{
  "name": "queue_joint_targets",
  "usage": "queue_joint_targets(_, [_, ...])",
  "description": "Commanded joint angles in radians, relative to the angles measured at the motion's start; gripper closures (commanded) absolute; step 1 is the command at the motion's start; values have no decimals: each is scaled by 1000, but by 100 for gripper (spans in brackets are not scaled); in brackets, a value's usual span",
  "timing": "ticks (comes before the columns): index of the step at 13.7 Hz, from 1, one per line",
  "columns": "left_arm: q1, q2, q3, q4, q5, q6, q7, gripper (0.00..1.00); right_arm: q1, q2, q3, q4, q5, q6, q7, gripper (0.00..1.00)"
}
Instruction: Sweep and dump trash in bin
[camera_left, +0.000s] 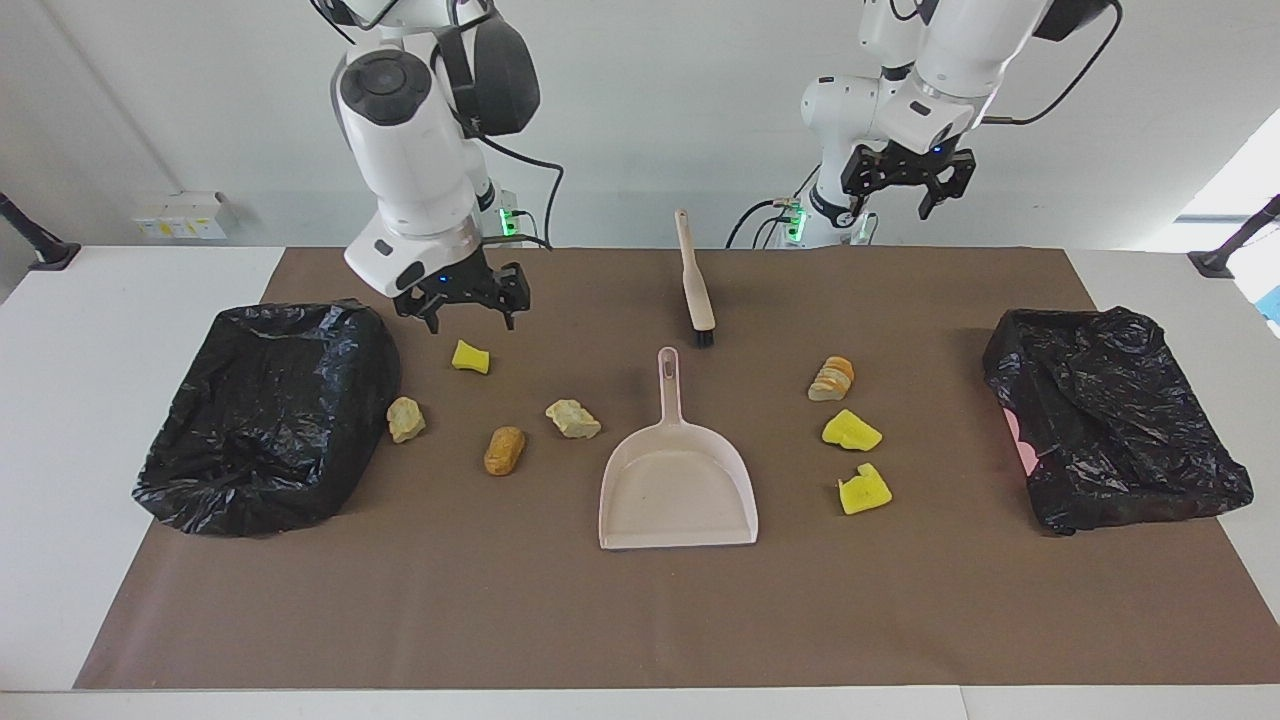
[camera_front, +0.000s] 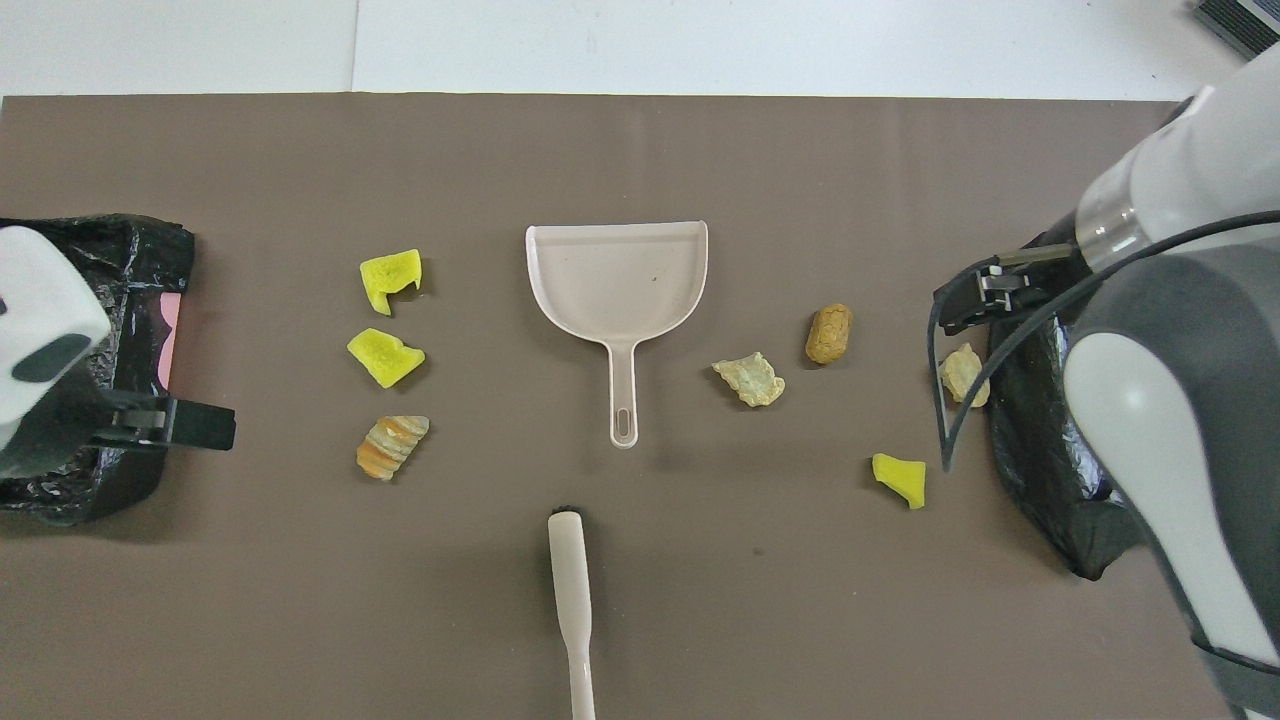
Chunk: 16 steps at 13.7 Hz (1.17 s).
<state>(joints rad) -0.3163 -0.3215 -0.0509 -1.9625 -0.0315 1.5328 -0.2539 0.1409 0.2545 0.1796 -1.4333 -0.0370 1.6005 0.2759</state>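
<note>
— Brown paper matting (camera_left: 640, 620) covers my table. Where's the trash sitting?

— Seven lumps, all on the mat. Toward the right arm's end I see a bright yellow sponge chunk (camera_left: 470, 357), a pale tan crumbly lump (camera_left: 405, 419) just beside the black bag-lined bin (camera_left: 265, 415), an orange-brown bread roll (camera_left: 504, 450) and a beige ragged piece (camera_left: 572, 419). Toward the left arm's end: a striped tan bread slice (camera_left: 832, 379) and two more yellow sponge chunks (camera_left: 851, 431) (camera_left: 865, 490), well apart from the second black bag-lined bin (camera_left: 1110, 420).

— Tools?

— My pale pink plastic dustpan (camera_left: 677, 478) lies mid-table, handle toward the robots; the beige brush with black bristles (camera_left: 695, 280) lies nearer to them, apart from it.

— Grippers?

— Right gripper (camera_left: 463, 311) hangs over the mat between the dustpan and the first bin, jaws spread, empty. Left gripper (camera_left: 905, 187) is raised over the mat, jaws also released, empty.
</note>
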Motion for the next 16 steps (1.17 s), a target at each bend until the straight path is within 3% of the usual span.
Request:
queue_joint_targets(1, [-127, -41, 16, -142, -16, 119, -143, 0, 61, 54, 3, 1, 20, 70, 92, 0])
queue_joint_targets(5, [-243, -48, 16, -248, -74, 224, -192, 0, 163, 141, 3, 1, 20, 174, 236, 0])
queue_joint_targets(8, [-299, -131, 16, -372, -123, 274, -192, 0, 244, 219, 3, 4, 2, 234, 325, 0])
queue_joint_targets(10, [-393, -127, 14, -449, -123, 332, -217, 0, 275, 267, 3, 5, -4, 301, 383, 0])
queue_joint_targets(15, [-559, -59, 14, -574, -123, 553, -365, 0, 327, 299, 3, -36, -23, 381, 433, 9])
queue_joint_targets(16, [-573, -59, 14, -598, -123, 593, -389, 0, 325, 296, 3, -51, -24, 383, 433, 19])
